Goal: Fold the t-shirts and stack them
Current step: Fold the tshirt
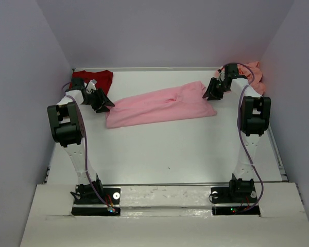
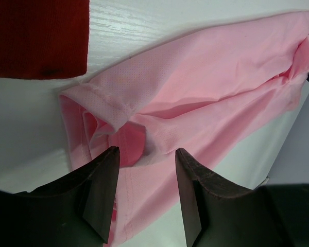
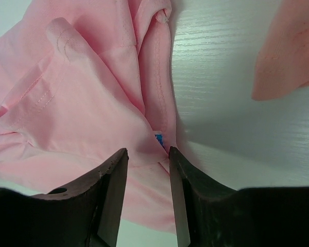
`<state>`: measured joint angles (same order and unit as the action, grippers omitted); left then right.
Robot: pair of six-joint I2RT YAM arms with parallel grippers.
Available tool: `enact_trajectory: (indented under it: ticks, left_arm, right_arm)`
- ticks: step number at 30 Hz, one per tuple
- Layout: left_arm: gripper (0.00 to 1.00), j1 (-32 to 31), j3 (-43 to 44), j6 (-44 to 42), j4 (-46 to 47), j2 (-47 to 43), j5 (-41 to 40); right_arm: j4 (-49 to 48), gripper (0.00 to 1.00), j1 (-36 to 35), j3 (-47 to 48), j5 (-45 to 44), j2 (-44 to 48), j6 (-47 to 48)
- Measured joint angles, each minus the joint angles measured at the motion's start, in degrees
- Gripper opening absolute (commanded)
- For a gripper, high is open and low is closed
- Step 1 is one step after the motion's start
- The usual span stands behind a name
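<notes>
Your left gripper (image 2: 147, 152) is straddling a bunched fold at the left end of the light pink t-shirt (image 1: 159, 107), its fingers standing a narrow gap apart with cloth filling that gap. Your right gripper (image 3: 148, 150) is closing at the other end, still part open over gathered cloth just beside a small blue-and-white tag (image 3: 158, 139). Between the two, the shirt is lying as a long band across the far half of the table (image 1: 165, 154), slanting from lower left to upper right. The dark red t-shirt (image 1: 95, 78) is sitting in the far left corner, its edge just beyond the pink shirt's stitched edge with a thin strip of bare table between them. The salmon-pink t-shirt (image 1: 253, 72) is bunching in the far right corner, near your right gripper but apart from the pink cloth. You are working close to both side walls; the widest bare stretch of table is lying between the shirt and the arm bases.
</notes>
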<state>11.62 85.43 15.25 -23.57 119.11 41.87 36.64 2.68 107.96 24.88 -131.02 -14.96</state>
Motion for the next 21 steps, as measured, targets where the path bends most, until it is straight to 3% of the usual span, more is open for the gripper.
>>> enact_trajectory:
  ticks: [6,8,12,18,21]
  left_arm:
    - [0.57,0.0,0.0,0.0,0.0,0.0,0.1]
    - [0.57,0.0,0.0,0.0,-0.1,0.0,0.1]
    - [0.57,0.0,0.0,0.0,-0.1,0.0,0.1]
    - [0.57,0.0,0.0,0.0,-0.1,0.0,0.2]
    - [0.57,0.0,0.0,0.0,-0.1,0.0,0.2]
  right_arm:
    - [0.0,0.38,0.0,-0.1,0.9,0.0,-0.3]
    - [0.0,0.30,0.0,-0.1,1.1,0.0,-0.2]
    - [-0.3,0.25,0.0,-0.7,1.3,0.0,-0.5]
    - [-0.2,0.01,0.0,-1.4,1.7,-0.4,-0.5]
    - [-0.2,0.00,0.0,-1.8,1.9,-0.5,-0.4]
